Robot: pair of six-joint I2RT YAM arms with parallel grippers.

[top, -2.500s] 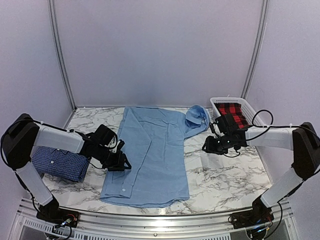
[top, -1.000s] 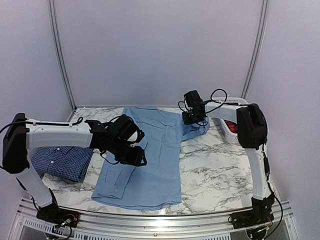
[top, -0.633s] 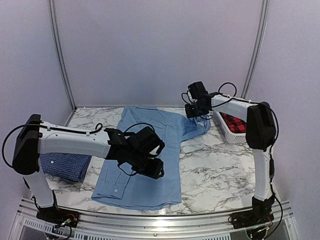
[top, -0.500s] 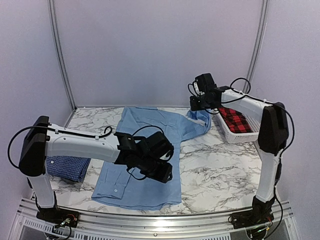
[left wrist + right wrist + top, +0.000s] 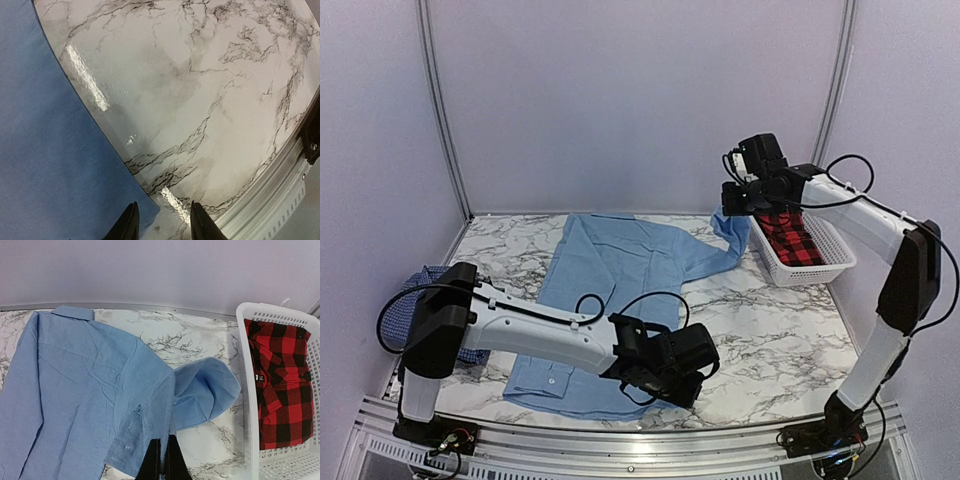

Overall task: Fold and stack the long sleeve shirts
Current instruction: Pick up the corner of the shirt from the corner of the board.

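A light blue long sleeve shirt (image 5: 620, 280) lies flat across the middle of the marble table. My right gripper (image 5: 734, 207) is raised at the back right, shut on that shirt's sleeve (image 5: 730, 238), which hangs from it. In the right wrist view the shut fingers (image 5: 162, 462) pinch the sleeve's edge near the cuff (image 5: 125, 440). My left gripper (image 5: 688, 385) sits low at the shirt's front right corner. Its jaws (image 5: 162, 226) stand open, and the hem corner (image 5: 147, 210) lies on the table by the left finger. A folded dark blue checked shirt (image 5: 412, 288) lies at the left, mostly hidden by my left arm.
A white basket (image 5: 825, 262) at the back right holds a red and black plaid shirt (image 5: 790, 238), right beside the lifted sleeve. The table's metal front rail (image 5: 272, 200) runs just past my left gripper. Bare marble (image 5: 770, 330) lies right of the shirt.
My left arm swept from the shirt's left side across to its front right corner. My right gripper shut on the sleeve and lifted it up and to the right.
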